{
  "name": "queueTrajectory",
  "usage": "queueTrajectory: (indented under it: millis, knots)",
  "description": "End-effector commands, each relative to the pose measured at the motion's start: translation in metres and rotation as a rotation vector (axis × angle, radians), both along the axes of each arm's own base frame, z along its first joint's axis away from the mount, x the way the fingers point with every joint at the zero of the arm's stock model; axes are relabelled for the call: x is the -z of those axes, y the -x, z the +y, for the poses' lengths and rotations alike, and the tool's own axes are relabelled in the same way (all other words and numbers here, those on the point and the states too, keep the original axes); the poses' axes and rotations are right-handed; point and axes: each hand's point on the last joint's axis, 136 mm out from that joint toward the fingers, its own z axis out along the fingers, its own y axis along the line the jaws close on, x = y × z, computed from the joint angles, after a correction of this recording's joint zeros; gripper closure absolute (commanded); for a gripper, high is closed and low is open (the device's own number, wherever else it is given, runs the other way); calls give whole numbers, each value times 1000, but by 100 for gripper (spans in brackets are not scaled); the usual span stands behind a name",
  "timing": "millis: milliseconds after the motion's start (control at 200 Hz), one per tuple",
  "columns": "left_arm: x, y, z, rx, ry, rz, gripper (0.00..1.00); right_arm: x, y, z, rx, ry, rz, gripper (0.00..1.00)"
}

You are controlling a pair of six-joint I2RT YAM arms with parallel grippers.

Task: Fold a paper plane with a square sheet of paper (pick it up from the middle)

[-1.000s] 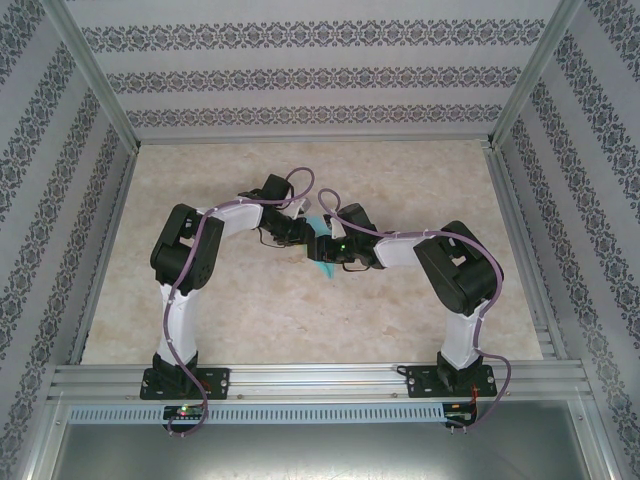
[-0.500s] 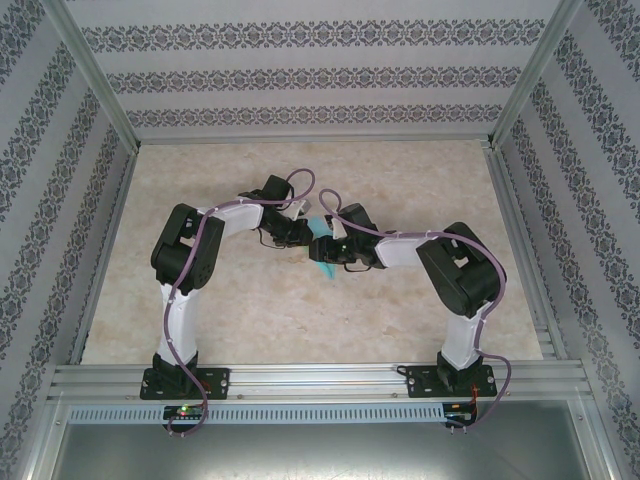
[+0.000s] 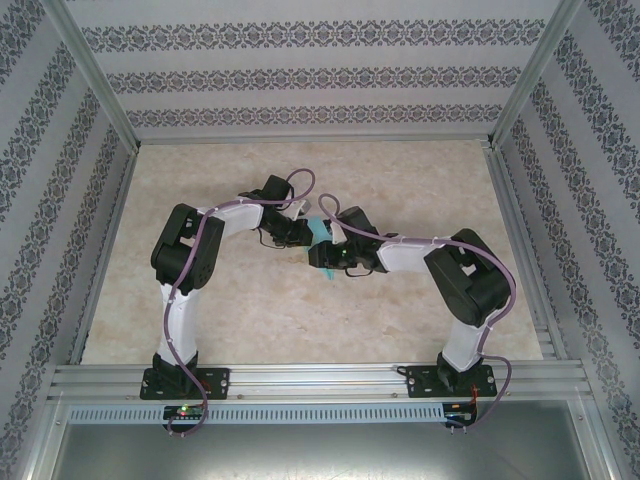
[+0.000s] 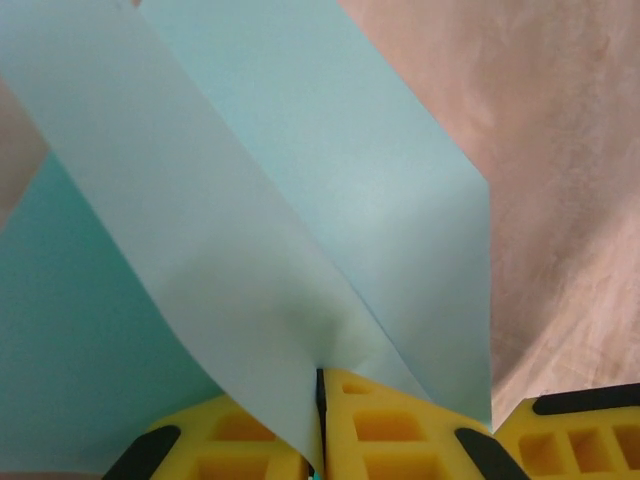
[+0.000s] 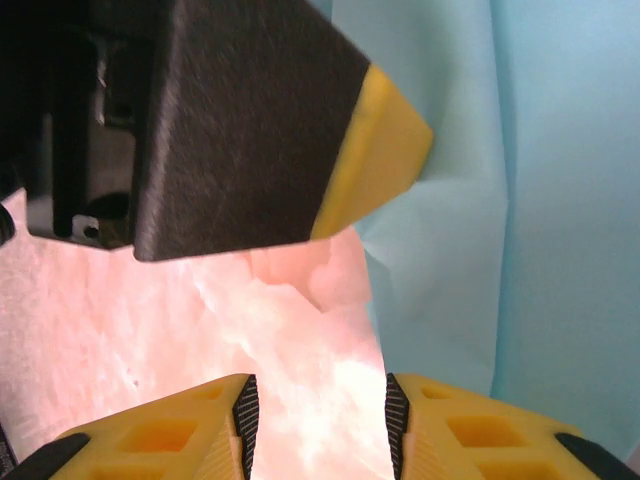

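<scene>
Left fingers (image 4: 385, 432) pinched shut on the square sheet of paper (image 4: 330, 170), which fans out from that pinch over the surface (image 4: 570, 200). Right fingers (image 5: 470, 435) part-open, empty, just beside left fingers. Risk: sheet slips or creases off-line if right fingers close crooked.

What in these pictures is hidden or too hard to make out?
- Top view: both arms cover most of the sheet of paper; its folds are too small to read.
- Left wrist view: the frame edges cut off the paper's outline above the left hand.
- Right wrist view: the picture's edges crop the paper's shape.
</scene>
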Motion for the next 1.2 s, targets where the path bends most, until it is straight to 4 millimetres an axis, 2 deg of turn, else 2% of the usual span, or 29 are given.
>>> queueTrajectory:
  millis: [0,704,919,1199]
  knots:
    - [25,8,15,-1,-86,44,86,0,11,-1,-13,8,8,59]
    - [33,11,16,-3,-90,62,86,12,23,6,-26,8,32,59]
    - [36,13,16,-2,-90,69,86,20,26,6,-32,20,49,59]
    - [37,12,17,-2,-90,69,86,34,40,1,-55,80,70,59]
